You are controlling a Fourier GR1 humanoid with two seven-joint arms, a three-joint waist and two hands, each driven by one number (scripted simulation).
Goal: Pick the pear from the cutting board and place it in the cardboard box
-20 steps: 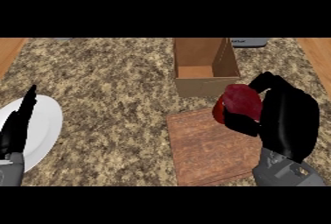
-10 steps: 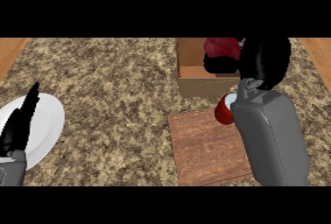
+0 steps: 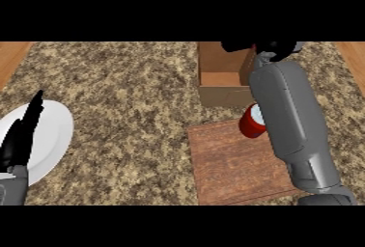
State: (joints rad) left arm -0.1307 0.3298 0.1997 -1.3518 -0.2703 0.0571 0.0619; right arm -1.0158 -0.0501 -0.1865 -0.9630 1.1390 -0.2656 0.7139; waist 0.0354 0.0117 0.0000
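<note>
head view: the right hand (image 3: 267,48) is stretched far out over the back of the cardboard box (image 3: 222,77), mostly cut off at the frame's top, so i cannot tell whether its fingers are spread or curled. the pear is not visible anywhere; whether it sits under that hand or already in the box, i can't say. the cutting board (image 3: 239,166) lies nearer, under the forearm, with a red cup (image 3: 251,123) just at its far edge beside the arm, a likely snag on withdrawal. the left hand (image 3: 21,137) rests flat-fingered over the white plate (image 3: 53,140).
</note>
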